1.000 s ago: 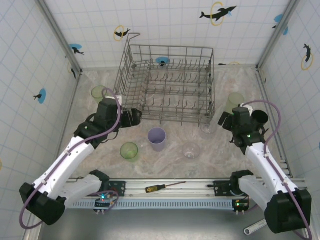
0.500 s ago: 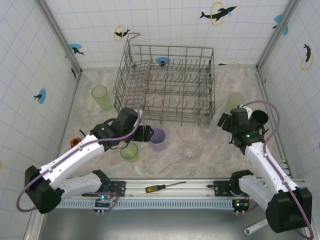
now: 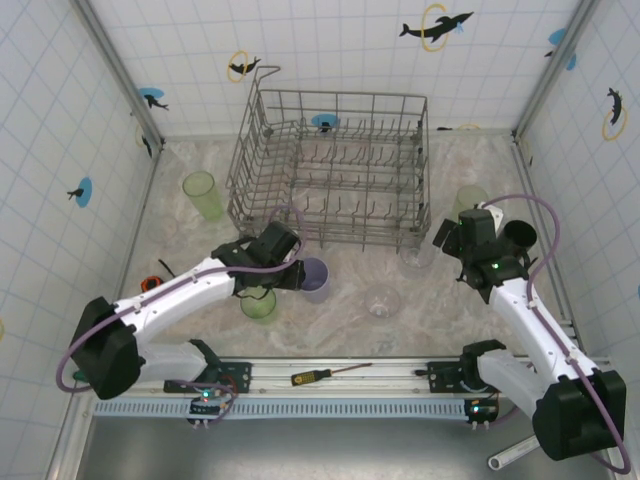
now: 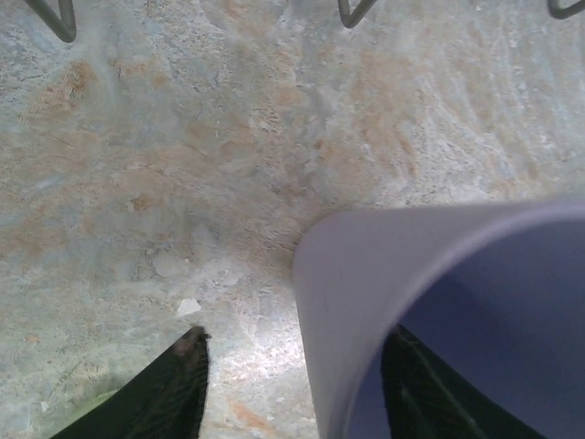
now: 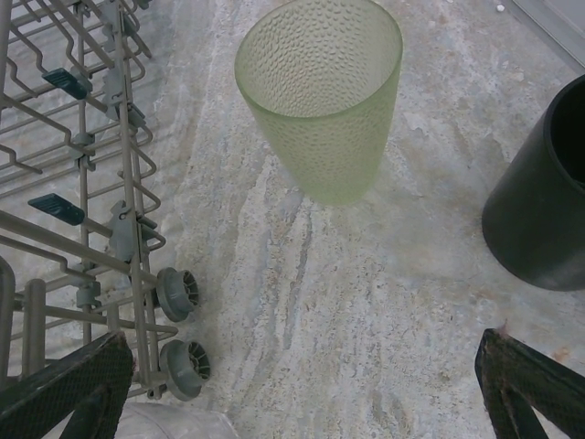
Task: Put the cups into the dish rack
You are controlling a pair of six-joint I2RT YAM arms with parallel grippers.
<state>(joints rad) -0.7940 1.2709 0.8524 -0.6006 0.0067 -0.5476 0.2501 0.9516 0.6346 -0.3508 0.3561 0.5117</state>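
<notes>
Green dimpled tumbler (image 5: 320, 110) beside wire dish rack (image 5: 123, 229)

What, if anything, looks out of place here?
A screwdriver with a yellow-and-black handle lies on the front rail between the arm bases. It is a tool among cups, so it looks left behind. Nothing looks spilled or broken.

Overhead camera plus two wrist close-ups
The top view looks steeply down from the near edge over the whole table (image 3: 440, 300). Left wrist sits tight over the lavender cup (image 4: 439, 311) — right wrist faces down beside the dish rack (image 5: 119, 233), both shared with overhead.
</notes>
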